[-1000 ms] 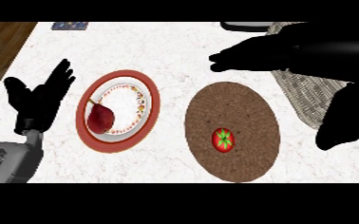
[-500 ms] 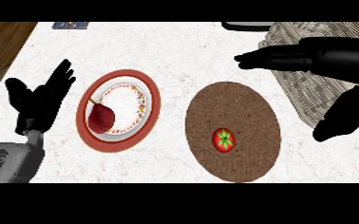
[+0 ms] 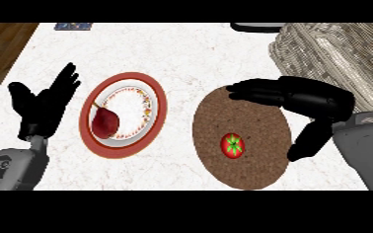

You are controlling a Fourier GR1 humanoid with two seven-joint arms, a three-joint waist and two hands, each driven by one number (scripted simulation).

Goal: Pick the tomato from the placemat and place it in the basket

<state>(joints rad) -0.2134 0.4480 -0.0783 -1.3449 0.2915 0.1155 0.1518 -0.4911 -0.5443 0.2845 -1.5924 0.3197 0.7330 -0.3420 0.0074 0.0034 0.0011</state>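
Tomato (image 3: 232, 144): lay untouched on the placemat (image 3: 244, 173). Right hand (image 3: 306, 101): we hung it open above, holding nothing. Left hand (image 3: 44, 103): rested open. Basket (image 3: 328, 49): we judged grasp and transfer outstanding.

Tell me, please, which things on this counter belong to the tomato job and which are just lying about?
For the job: tomato, placemat, basket, right hand.

Lying about: plate holding a dark red pear; left hand resting open at the left edge.
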